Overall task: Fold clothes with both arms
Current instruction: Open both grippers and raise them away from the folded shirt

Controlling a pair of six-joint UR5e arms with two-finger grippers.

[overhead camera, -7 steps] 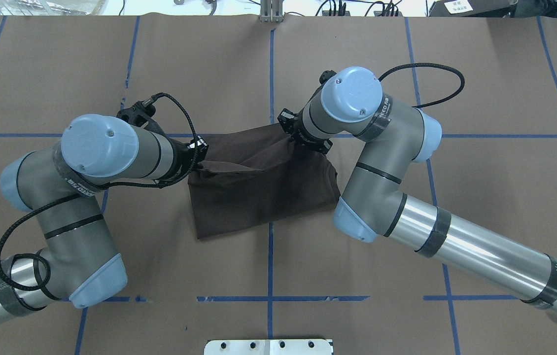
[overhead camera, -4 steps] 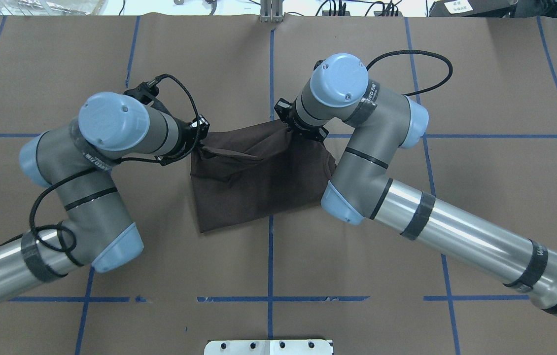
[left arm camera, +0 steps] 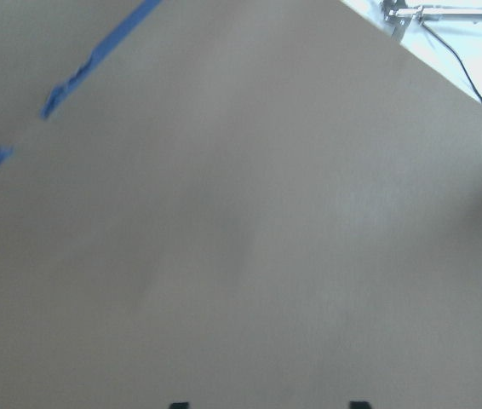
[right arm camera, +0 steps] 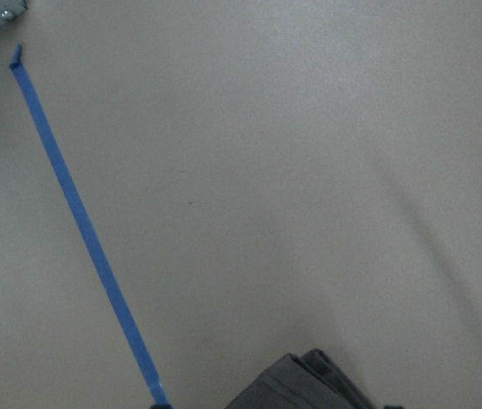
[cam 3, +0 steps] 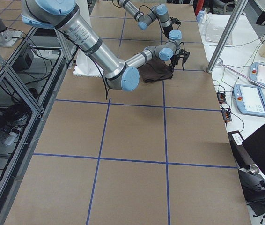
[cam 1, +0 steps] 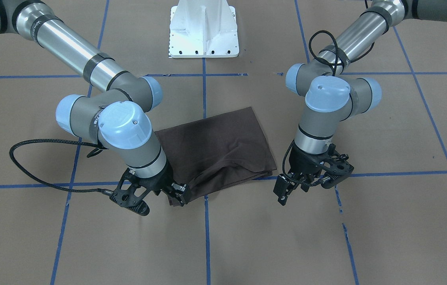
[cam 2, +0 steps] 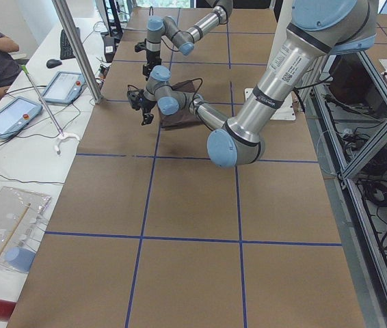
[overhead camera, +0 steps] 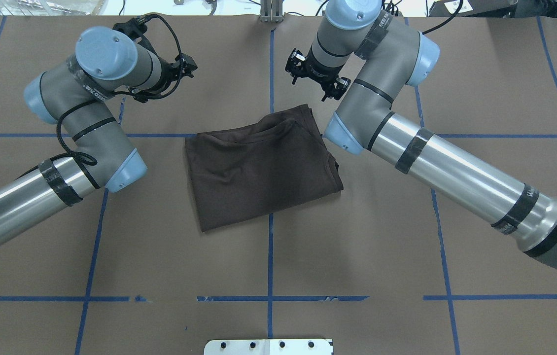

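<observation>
On table [overhead camera: 406,246] centre, dark brown T-shirt [overhead camera: 263,167] lies folded into flat rectangle. Left gripper [overhead camera: 182,65] and right gripper [overhead camera: 314,78] hang past far edge, jaws spread, empty. Right sits just beside cloth corner. Likely making room for next fold.

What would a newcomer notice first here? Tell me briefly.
A dark brown shirt lies folded into a rough rectangle at the middle of the table. The big silver left arm and right arm reach in from either side. The left claw and right claw are both open and empty, near the shirt's far corners.
</observation>
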